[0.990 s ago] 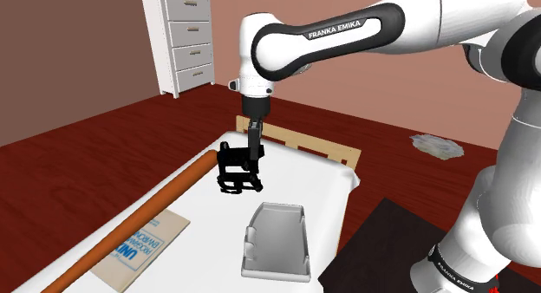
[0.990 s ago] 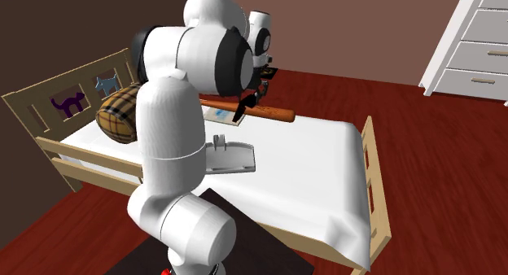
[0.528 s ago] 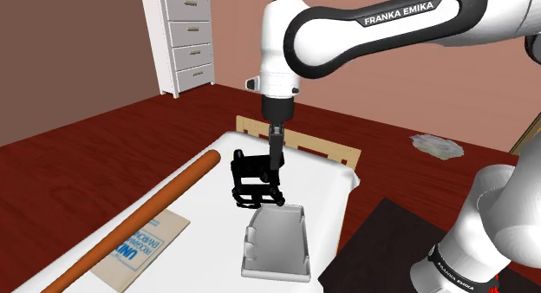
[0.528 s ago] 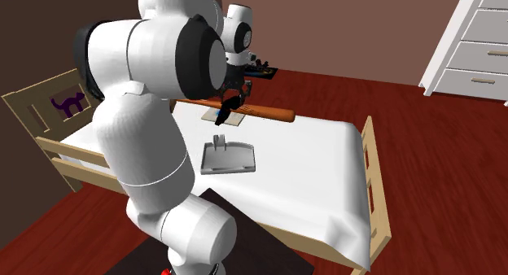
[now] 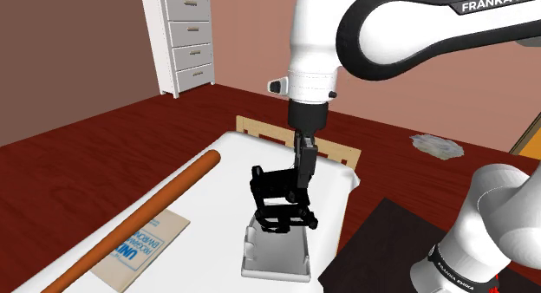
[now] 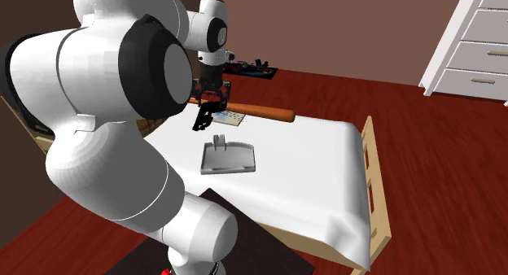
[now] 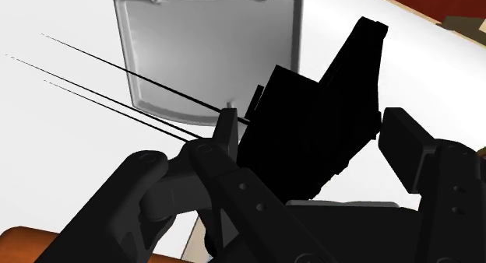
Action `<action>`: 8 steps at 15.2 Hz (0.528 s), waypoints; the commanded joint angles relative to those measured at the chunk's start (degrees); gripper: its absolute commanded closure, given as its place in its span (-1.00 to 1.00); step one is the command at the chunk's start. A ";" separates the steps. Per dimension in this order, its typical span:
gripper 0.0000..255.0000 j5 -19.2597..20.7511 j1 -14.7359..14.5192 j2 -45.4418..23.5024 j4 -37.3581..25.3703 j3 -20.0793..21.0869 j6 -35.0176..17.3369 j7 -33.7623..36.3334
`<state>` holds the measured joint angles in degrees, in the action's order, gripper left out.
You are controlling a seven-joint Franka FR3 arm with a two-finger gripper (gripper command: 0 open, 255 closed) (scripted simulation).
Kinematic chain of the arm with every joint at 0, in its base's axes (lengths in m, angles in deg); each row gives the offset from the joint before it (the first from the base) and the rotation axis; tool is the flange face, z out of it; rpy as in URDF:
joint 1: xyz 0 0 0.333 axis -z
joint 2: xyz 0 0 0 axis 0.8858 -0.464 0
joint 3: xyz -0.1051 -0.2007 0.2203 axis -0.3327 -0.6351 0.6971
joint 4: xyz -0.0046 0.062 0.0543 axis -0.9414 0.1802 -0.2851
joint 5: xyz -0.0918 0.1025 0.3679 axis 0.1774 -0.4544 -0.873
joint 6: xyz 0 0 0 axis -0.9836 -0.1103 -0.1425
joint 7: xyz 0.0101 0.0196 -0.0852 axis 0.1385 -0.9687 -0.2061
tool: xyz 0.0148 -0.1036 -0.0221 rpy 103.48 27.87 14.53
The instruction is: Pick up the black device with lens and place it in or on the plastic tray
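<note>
From where I stand, the dresser (image 5: 186, 40) is far left by the wall. Next comes the bed (image 5: 217, 218) with its white sheet. A long brown rod (image 5: 139, 222) lies aslant on it, with a flat book (image 5: 139, 248) just beside it. Toward the middle, the gripper (image 5: 300, 189) points straight down, its two fingers clamped on the device (image 5: 273, 205). The device hangs in the air, clear of the sheet, close above the tray (image 5: 277, 258). I cannot tell whether it is squarely over the tray or just short of its far rim. Seen along the hand, the device (image 7: 319, 121) sits wedged between the fingers (image 7: 226, 184), and the tray (image 7: 206, 51) lies open beyond it. I would guess the device is stiff and fairly light, a bony frame of struts with awkward corners. Its lens would be the fragile part, so the hold belongs on the solid body, as it seems to be now, and the landing should be gentle. Far right, a grey lump (image 5: 435, 146) lies on the floor. By my count there is one of each: device, tray, rod, book, dresser and lump.
</note>
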<state>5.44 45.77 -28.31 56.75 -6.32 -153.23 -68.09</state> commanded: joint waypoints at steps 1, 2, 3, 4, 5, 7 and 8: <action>1.00 -0.53 -0.33 1.22 1.90 0.23 -0.77 0.19; 1.00 -0.57 -0.36 1.10 2.56 0.31 -1.55 0.10; 1.00 -0.62 -0.38 0.97 3.21 0.38 -2.32 0.01; 1.00 -0.66 -0.40 0.83 3.85 0.46 -3.10 -0.07; 1.00 -0.71 -0.42 0.67 4.48 0.54 -3.88 -0.15; 1.00 -0.79 -0.47 0.31 5.71 0.71 -5.46 -0.32; 1.00 -0.83 -0.49 0.11 6.30 0.79 -6.25 -0.40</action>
<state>4.71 45.32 -28.25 62.26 -5.59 -158.69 -68.37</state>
